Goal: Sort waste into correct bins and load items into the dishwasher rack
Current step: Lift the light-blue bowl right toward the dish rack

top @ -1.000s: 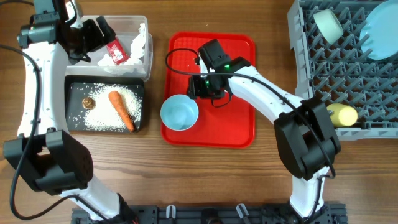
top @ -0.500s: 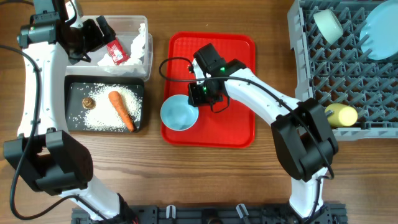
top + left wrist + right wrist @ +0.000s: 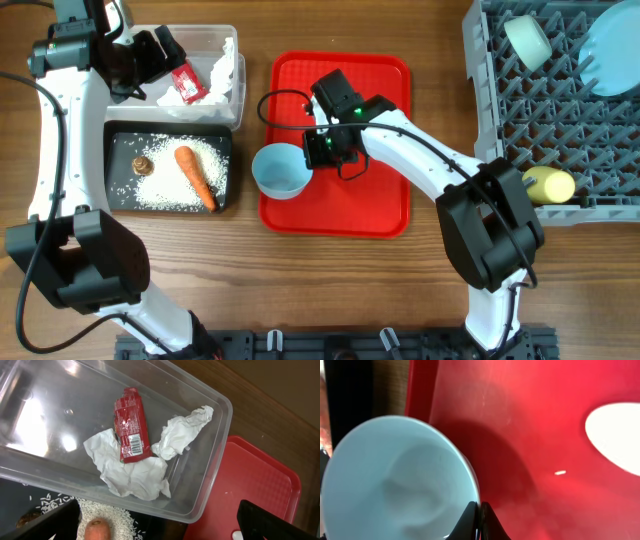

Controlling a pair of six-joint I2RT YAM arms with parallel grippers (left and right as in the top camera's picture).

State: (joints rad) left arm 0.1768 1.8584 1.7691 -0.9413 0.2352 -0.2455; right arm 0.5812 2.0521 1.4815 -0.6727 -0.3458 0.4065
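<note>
Wooden tabletop [image 3: 350, 290] carries a flat red tray [image 3: 340, 210] at its middle, two bins to the left and the grey dishwasher rack [image 3: 500, 120] at the far right corner. Right gripper [image 3: 318, 150] is clenched on the rim of the light blue bowl [image 3: 278, 170], pinching the side of the rim that faces the rack; the right wrist view shows both fingers [image 3: 492, 525] pressed together over that thin edge. The bowl sits mouth up at the tray's left edge, part of it hanging past the edge toward the black bin [image 3: 120, 140]. Being round, it has no long axis to line up; what counts is that the rack lies well apart to the gripper's right and farther from the robot, across the whole tray. The right arm is the nearer one for that carry. Pegs in the rack's middle look free, between the mint-green bowl [image 3: 527, 40], the pale blue plate [image 3: 610, 55] and the yellow cup [image 3: 550, 185]. Left gripper [image 3: 160, 58] hangs released, jaws wide, over the clear bin [image 3: 200, 35], which holds the red wrapper [image 3: 131, 425] and the napkin [image 3: 135, 472]
</note>
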